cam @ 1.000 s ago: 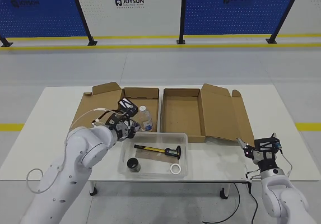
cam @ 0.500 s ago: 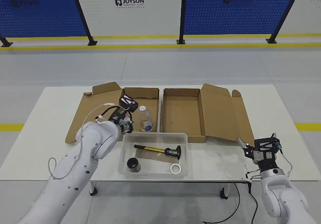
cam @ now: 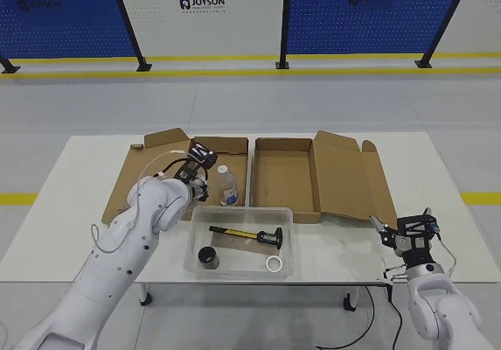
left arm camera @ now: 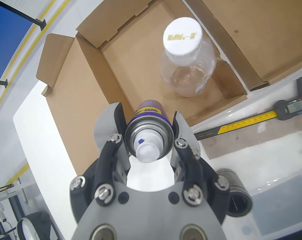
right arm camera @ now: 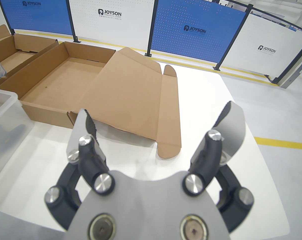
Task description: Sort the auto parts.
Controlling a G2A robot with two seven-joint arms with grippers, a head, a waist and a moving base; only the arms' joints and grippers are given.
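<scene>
The spray can (left arm camera: pixel 149 136) is clamped between the fingers of the left end effector (left arm camera: pixel 147 117), over the left cardboard box (left arm camera: pixel 131 56) at centre left of the top view. A clear bottle (left arm camera: pixel 187 68) stands in that box. The right end effector (right arm camera: pixel 157 113) is spread wide above the tabletop (right arm camera: pixel 196 96) at lower right.

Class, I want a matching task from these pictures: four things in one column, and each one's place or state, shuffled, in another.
Column A
1 spray can
2 clear bottle
3 digital caliper
4 right gripper

Column B
a lying in the clear plastic bin
b open and empty
c standing in the left cardboard box
d clamped in the left gripper

Pairs: 1-d, 2-c, 3-a, 4-b
</scene>
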